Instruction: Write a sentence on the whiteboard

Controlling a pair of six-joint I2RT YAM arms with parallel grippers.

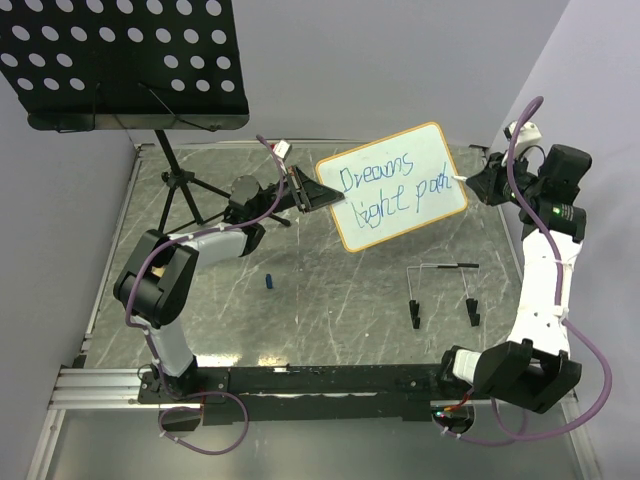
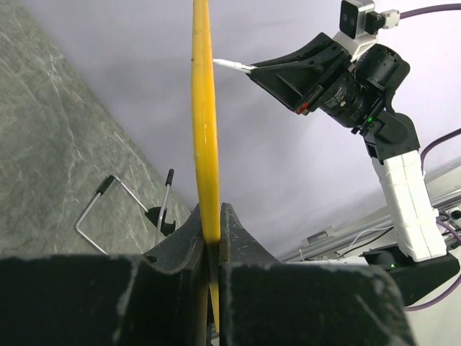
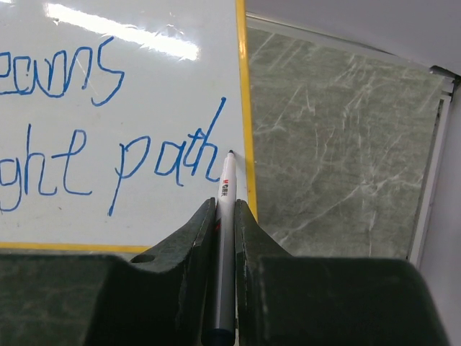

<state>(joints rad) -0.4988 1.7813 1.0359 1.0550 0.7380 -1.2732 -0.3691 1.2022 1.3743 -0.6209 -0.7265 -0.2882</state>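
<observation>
The whiteboard [image 1: 395,187], white with a yellow-tan frame, hangs tilted above the table, and my left gripper [image 1: 308,194] is shut on its left edge. From the left wrist the whiteboard [image 2: 204,122] shows edge-on, pinched at my left gripper [image 2: 213,234]. The sentence [image 1: 385,188] in blue reads "Dreams light path" in two lines; its right part, the sentence [image 3: 108,122], fills the right wrist view over the whiteboard [image 3: 166,209]. My right gripper [image 3: 225,209] is shut on a white marker [image 3: 226,209], its tip just right of the final "h". Overhead, my right gripper [image 1: 472,181] holds the marker [image 1: 458,178] at the board's right edge.
A black perforated music stand [image 1: 120,60] on a tripod rises at the back left. A small blue cap [image 1: 269,281] lies on the marble table [image 1: 330,320]. A wire easel stand [image 1: 443,290] sits right of centre. A metal rail [image 1: 100,385] runs along the near edge.
</observation>
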